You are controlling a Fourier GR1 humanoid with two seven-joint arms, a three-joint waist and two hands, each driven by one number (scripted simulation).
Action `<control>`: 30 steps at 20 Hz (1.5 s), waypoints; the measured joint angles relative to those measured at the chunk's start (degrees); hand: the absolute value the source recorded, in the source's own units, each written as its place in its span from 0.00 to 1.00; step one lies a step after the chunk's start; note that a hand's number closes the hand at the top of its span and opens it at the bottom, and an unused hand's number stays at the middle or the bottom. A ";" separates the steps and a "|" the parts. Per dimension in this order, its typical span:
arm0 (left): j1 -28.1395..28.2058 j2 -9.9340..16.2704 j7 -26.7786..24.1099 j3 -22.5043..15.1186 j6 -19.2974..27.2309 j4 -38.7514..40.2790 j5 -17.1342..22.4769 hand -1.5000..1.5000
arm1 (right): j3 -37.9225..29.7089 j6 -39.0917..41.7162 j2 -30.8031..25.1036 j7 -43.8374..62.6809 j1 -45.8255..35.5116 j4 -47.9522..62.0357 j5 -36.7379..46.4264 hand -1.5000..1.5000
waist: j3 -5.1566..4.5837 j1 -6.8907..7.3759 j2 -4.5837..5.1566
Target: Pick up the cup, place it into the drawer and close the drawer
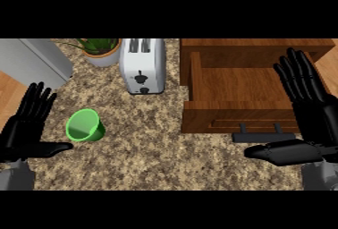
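Lying on its side on the speckled counter (165,147), the green cup (84,125) rests at the left of the view, with its open mouth turned toward the upper left and its base toward the lower right, so its long axis runs on that diagonal. The pale inside of the cup shows through the mouth. Nothing touches it.

Just left of the cup, the left hand (25,127) shows at the view's left edge, fingers straight and spread, pointing up the view, thumb stretched out to the right below the cup. It holds nothing and stands apart from the cup.

Up the view from the cup, a white toaster (142,65) stands on the counter, its two slots at the far end and its lever facing the near end. Beside the toaster to the left is a potted plant (100,50) in a pale pot, and a grey appliance (33,60) fills the upper left corner.

Well to the right of the cup, the wooden drawer (238,87) stands pulled out, its bare inside open to the view and its dark handle (259,134) on the near front panel.

Over the drawer's right side the right hand (307,112) shows with fingers straight and apart, pointing up the view, thumb reaching left just below the handle. It grips nothing.
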 measured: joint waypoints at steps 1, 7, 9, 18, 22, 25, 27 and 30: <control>-0.34 0.57 -1.12 0.56 -0.64 2.36 -0.20 0.00 | -0.07 0.18 -0.05 -0.18 0.00 0.07 0.08 0.00 | 0.00 -0.01 0.00; -3.64 1.34 -9.27 1.04 -0.39 16.43 -4.88 0.00 | -0.64 0.42 -0.16 -0.35 -1.54 0.78 0.57 0.00 | -0.01 -0.14 0.00; -4.22 2.35 -13.24 1.64 -1.75 21.79 -5.81 0.00 | -1.18 0.45 -0.20 -0.61 -2.27 1.72 0.45 0.00 | -0.01 -0.14 0.01; -11.32 4.70 -29.43 2.21 -1.75 46.03 -11.78 0.00 | -2.65 2.37 -1.02 -0.04 -1.16 0.15 -1.24 0.00 | -0.05 -0.51 0.11; -13.89 5.01 -36.06 2.13 -1.01 55.16 -14.03 0.00 | -3.42 2.30 -1.35 0.48 -3.69 2.17 -1.56 0.00 | -0.09 -0.62 0.21; -16.37 5.76 -38.54 2.67 -0.25 60.26 -14.73 0.00 | -3.40 2.20 -1.33 1.30 -4.10 1.78 -1.77 0.00 | -0.15 -1.02 0.35; -16.61 5.50 -40.31 2.80 0.32 62.26 -15.09 0.00 | -2.87 2.11 -1.10 2.08 -3.70 0.47 -1.71 0.00 | -0.18 -1.19 0.39; -17.75 4.98 -41.63 2.89 0.95 64.30 -15.50 0.00 | -2.05 1.65 -0.38 1.86 -3.59 0.35 -0.92 0.00 | -0.20 -1.32 0.47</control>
